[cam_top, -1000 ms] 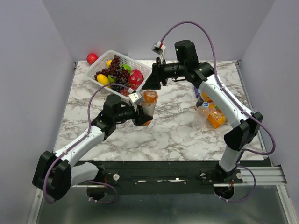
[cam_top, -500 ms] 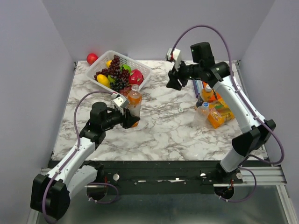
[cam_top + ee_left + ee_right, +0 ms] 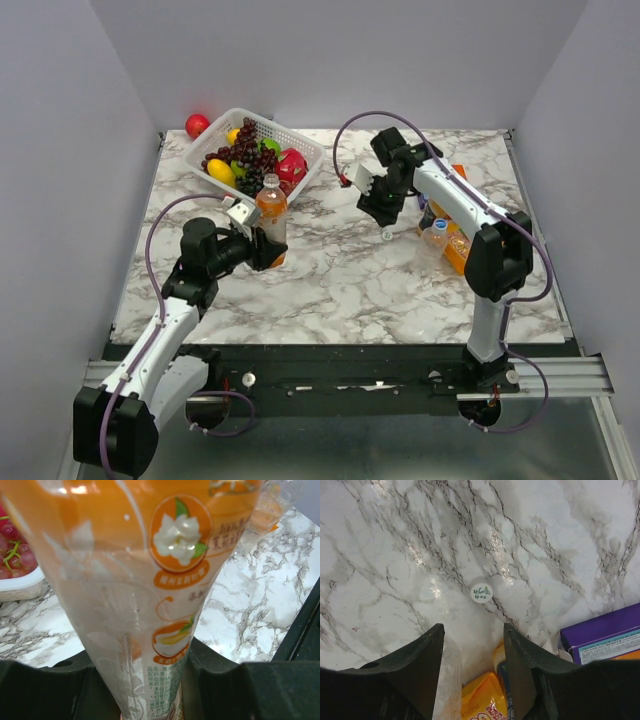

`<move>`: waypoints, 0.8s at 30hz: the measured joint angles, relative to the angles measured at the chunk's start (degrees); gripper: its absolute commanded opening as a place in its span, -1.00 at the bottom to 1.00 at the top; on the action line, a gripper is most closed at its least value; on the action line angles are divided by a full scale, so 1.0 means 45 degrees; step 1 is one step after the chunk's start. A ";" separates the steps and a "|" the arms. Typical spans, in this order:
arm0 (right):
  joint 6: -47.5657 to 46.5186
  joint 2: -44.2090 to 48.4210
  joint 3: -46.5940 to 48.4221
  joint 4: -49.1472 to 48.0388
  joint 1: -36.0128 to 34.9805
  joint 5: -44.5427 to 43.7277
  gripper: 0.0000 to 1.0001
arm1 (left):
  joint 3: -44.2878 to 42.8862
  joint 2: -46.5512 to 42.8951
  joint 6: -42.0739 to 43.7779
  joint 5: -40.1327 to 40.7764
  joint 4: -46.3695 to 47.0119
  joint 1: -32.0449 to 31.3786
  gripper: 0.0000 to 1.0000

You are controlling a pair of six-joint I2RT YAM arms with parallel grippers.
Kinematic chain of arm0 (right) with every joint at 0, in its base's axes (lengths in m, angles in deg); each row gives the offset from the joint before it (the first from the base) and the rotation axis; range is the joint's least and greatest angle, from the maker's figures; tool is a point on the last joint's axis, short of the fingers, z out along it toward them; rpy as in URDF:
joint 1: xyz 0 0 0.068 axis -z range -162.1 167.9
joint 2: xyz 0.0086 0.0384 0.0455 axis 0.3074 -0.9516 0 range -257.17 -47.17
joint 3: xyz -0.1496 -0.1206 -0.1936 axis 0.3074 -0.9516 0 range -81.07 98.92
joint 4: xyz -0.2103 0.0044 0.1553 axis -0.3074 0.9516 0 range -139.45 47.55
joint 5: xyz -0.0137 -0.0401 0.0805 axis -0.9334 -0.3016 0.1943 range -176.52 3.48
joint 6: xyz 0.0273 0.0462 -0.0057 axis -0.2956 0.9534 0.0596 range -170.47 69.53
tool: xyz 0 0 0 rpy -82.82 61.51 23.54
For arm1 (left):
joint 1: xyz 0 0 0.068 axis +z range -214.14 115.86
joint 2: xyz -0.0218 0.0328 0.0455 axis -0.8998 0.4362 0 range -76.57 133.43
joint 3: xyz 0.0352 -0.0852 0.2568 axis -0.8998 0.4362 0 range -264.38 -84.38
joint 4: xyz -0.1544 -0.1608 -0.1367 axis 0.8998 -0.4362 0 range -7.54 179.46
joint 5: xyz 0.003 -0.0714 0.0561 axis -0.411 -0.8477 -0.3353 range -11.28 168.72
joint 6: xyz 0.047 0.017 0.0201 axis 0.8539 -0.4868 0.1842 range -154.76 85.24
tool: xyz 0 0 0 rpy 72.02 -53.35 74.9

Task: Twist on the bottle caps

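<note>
White plastic makes the basket (image 3: 290,133), full of grapes and other fruit, at the far left of the counter (image 3: 340,290). Just in front of the basket, on the side near the arms, the left pincer (image 3: 270,250) is squeezed tight on the bottom part of a small plastic bottle of orange drink with an orange label (image 3: 270,215). The bottle stands straight up, and its top is open, with no cap on.

The bottle is light, and its sides are thin and soft, so a hard squeeze would dent it. The label is smooth and could slip. Holding it low down is a good idea, I think, because the top stays free for turning.

Further right of the basket, well apart from it, a tiny round white plastic cap with a green print (image 3: 481,593) lies flat on the bare counter. The right pincer (image 3: 385,205) hangs over that spot with its two fingers apart and nothing between them. The cap is hard, flat and very light. It could slide on the smooth top, so I would pinch it by its edge from above, one finger on each side.

Furthest right from the basket, a clear plastic bottle (image 3: 430,250) rests beside some orange snack packets (image 3: 464,252). It has a blue cap on.
</note>
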 measured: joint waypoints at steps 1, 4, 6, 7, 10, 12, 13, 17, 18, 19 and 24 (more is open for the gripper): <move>-0.0053 -0.0049 0.0000 -0.0005 0.0000 -0.0102 0.20 | 0.0000 0.0000 -0.0039 -0.0005 0.0005 0.0029 -1.00; -0.0165 -0.0389 0.0000 -0.0005 -0.0010 -0.0481 0.24 | 0.0000 0.0068 -0.0102 -0.0005 0.0019 0.0068 -1.00; -0.0253 -0.0709 -0.0117 -0.0053 -0.0015 -0.0777 0.28 | 0.0000 0.0141 -0.0141 -0.0005 0.0029 0.0092 -1.00; -0.0301 -0.0826 -0.0233 -0.0068 -0.0029 -0.0903 0.28 | 0.0000 0.0189 -0.0165 -0.0005 0.0039 0.0102 -1.00; -0.0393 -0.1093 -0.0525 -0.0058 -0.0044 -0.1200 0.29 | 0.0000 0.0325 -0.0209 -0.0005 0.0068 0.0112 -1.00; -0.0427 -0.1209 -0.0583 -0.0068 -0.0049 -0.1336 0.29 | 0.0000 0.0418 -0.0262 -0.0005 0.0078 0.0117 -1.00; -0.0432 -0.1239 -0.0612 -0.0097 -0.0058 -0.1375 0.29 | 0.0000 0.0447 -0.0282 -0.0005 0.0083 0.0117 -1.00; -0.0432 -0.1302 -0.0782 -0.0199 -0.0068 -0.1413 0.29 | 0.0000 0.0578 -0.0369 -0.0005 0.0185 0.0117 -1.00; -0.0432 -0.1350 -0.0806 -0.0214 -0.0068 -0.1433 0.29 | 0.0000 0.0602 -0.0379 -0.0010 0.0194 0.0121 -1.00; -0.0432 -0.1394 -0.0826 -0.0238 -0.0068 -0.1447 0.29 | 0.0000 0.0636 -0.0389 -0.0005 0.0209 0.0121 -1.00; -0.0423 -0.1588 -0.1127 -0.0714 -0.0078 -0.1608 0.27 | -0.0005 0.0787 -0.0393 -0.0010 0.0219 0.0121 -1.00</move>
